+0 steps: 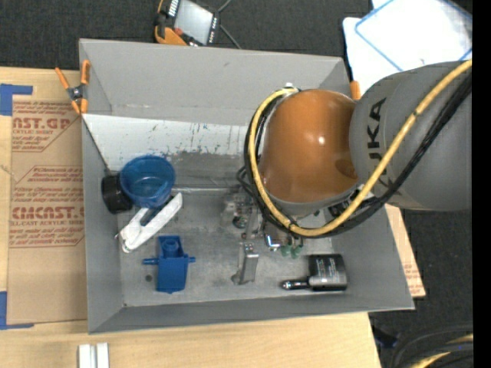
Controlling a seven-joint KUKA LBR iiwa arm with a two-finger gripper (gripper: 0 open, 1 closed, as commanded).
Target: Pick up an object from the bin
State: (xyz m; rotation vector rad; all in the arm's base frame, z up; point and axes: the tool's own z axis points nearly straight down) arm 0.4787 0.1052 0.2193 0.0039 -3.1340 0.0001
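Gripper (247, 261) low over the floor of the grey metal bin (199, 83), middle of the front half, top part hidden under the arm's glossy orange dome cover (307, 148). Wide or narrow: cannot tell. Over bare floor, on no object.

Nearest object: black rectangular box-shaped device (326, 271), flat on the floor by the front wall, short black stub poking out at its lower left. Just right of the gripper, apart from it.

Left of the gripper, further off than the black device: blue plastic block with a square stub on top (170, 265), lying flat.

Far left cluster:
- white plastic handle-shaped bar (151, 222), lying diagonal, upper end against the cup
- blue round plastic cup (148, 179), mouth up
- black round cap (115, 193), touching the cup's left side

Writing: black letters "KA" legible on the grey arm housing (376, 117). Pale label on the black device, too small to read.
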